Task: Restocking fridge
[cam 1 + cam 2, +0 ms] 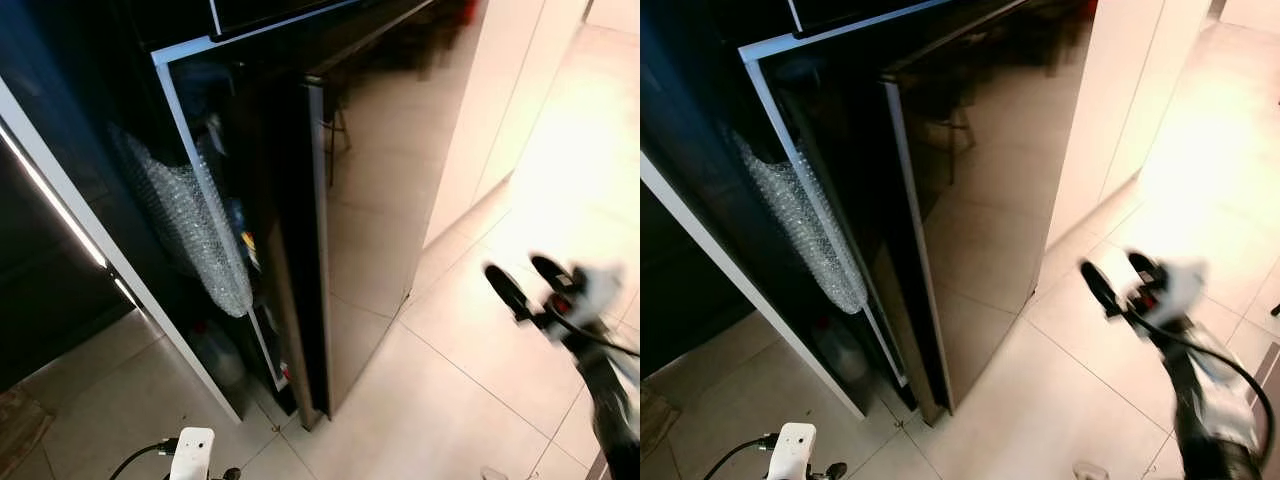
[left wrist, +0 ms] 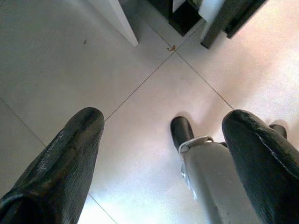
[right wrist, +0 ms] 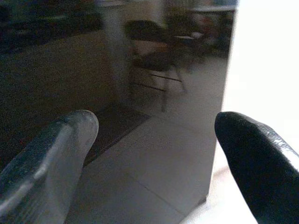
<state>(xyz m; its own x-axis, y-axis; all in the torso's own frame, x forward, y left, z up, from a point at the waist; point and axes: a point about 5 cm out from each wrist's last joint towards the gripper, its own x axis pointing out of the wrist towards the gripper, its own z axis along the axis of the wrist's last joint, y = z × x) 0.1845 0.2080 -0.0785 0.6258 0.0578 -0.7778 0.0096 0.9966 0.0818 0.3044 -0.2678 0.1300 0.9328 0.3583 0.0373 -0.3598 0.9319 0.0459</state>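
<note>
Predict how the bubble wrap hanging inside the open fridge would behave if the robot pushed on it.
The bubble wrap droops in a soft fold, so it is probably floppy and would give way rather than resist. It looks thin and air-filled, so likely very light. Its glossy surface may slip between tool fingers.

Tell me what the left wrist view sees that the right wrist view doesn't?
Left wrist alone: tiled floor, the robot's foot and silver leg, under the open left end effector. Right wrist alone: the glossy black fridge door with a chair mirrored in it, ahead of the open right end effector. Both: two spread black fingers holding nothing.
</note>
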